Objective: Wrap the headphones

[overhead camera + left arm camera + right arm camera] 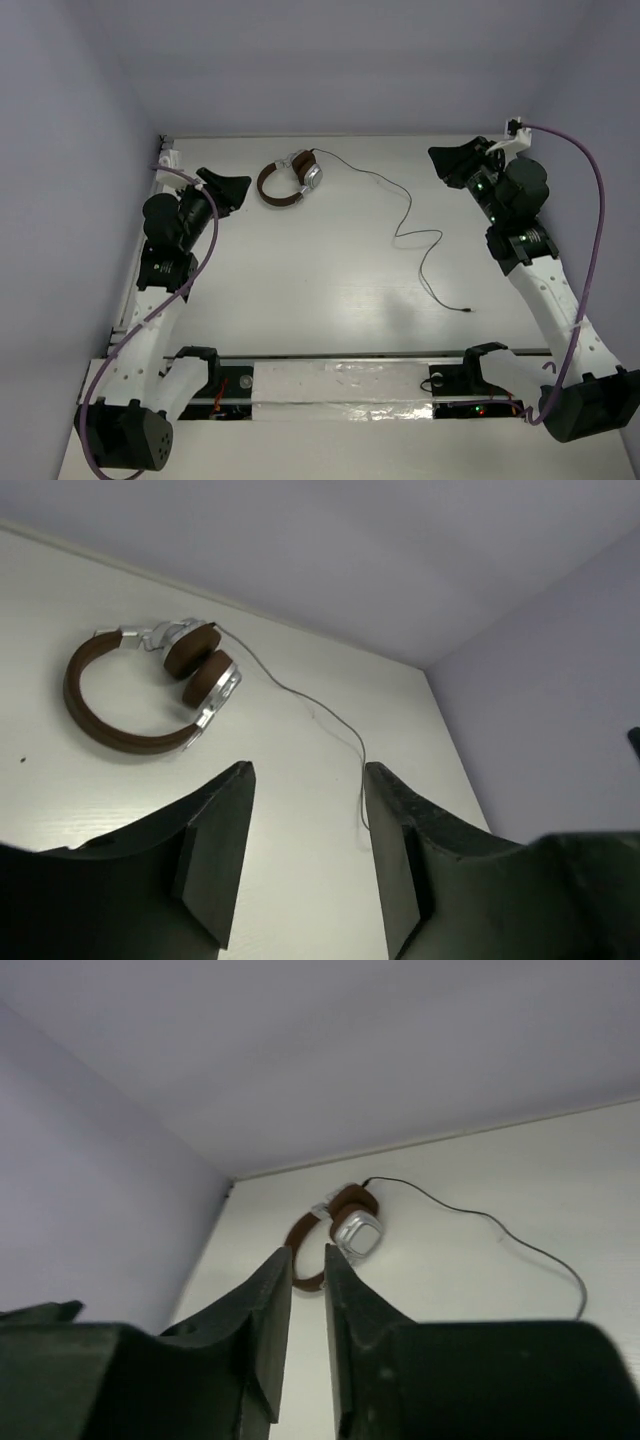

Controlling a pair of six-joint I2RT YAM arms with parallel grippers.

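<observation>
The headphones, with brown headband and silver ear cups, lie folded on the white table at the back, left of centre. Their thin black cable snakes right and toward me, and its plug lies loose. My left gripper is open and empty, just left of the headphones, which show ahead in the left wrist view. My right gripper hovers at the back right, empty, its jaws a narrow gap apart. Its wrist view shows the headphones and cable far ahead.
Thick purple robot cables loop along the right arm and the left arm. A black rail with taped padding runs across the near edge. Pale walls close the table at the back and both sides.
</observation>
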